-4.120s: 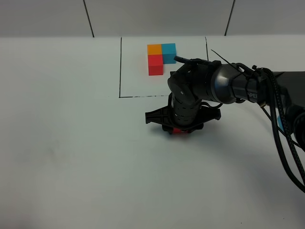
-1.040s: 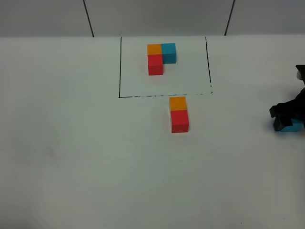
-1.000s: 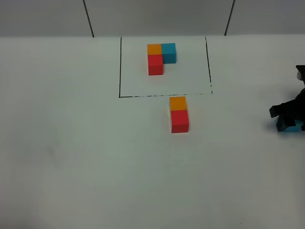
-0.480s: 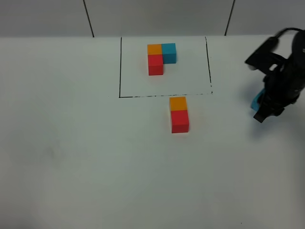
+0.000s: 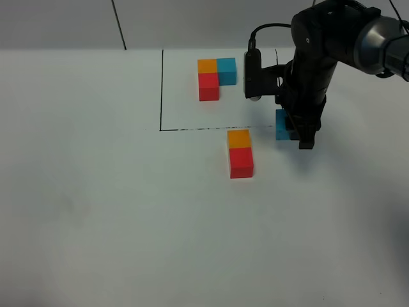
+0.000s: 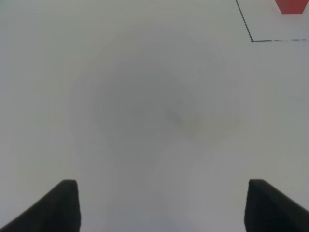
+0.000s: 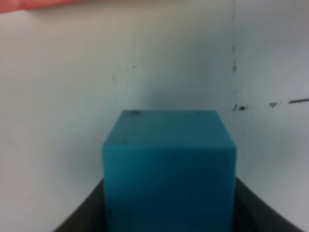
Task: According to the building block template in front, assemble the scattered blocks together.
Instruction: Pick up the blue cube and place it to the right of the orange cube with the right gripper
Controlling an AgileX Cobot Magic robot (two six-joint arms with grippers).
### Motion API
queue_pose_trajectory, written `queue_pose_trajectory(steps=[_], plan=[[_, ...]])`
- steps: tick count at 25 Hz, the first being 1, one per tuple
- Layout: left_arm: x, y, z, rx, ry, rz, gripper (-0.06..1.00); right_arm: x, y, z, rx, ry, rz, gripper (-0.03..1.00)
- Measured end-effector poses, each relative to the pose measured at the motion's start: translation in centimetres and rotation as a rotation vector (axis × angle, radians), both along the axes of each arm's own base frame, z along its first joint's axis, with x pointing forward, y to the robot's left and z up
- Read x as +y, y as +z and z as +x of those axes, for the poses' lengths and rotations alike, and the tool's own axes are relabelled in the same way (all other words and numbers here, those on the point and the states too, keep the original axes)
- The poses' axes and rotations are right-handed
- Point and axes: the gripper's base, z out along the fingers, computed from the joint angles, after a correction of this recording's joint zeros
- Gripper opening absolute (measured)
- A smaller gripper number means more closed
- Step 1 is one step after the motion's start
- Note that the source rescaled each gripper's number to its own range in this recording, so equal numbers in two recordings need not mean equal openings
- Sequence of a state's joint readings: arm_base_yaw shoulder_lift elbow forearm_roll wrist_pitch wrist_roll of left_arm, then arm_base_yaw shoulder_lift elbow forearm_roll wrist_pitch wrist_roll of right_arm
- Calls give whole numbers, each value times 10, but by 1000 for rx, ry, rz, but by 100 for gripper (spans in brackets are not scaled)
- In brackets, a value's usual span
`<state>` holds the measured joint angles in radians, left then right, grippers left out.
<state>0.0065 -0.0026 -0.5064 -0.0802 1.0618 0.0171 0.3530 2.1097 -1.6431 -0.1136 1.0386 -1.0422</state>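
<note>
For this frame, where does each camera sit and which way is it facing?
Exterior high: mounted high off the arms, looking down over the white table at the building block template; the right arm shows, right gripper shut on the blue block.
Left wrist: on the left arm, facing the table; the open left gripper shows only as two fingertips.
Right wrist: on the right arm, looking along its fingers at the blue block.
Shared: exterior and right wrist both show the blue block and the black outline.
</note>
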Motion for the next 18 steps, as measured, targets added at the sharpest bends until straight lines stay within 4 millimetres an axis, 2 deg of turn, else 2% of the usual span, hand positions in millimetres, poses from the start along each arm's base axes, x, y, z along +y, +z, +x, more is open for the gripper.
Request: queue_pose_trajectory(steps=[13, 18], plan=[[0, 0, 0, 0, -1, 1, 56, 5, -50, 9, 91, 69, -24, 1], [0, 0, 0, 0, -1, 1, 56, 8, -55, 10, 89, 68, 6, 1]])
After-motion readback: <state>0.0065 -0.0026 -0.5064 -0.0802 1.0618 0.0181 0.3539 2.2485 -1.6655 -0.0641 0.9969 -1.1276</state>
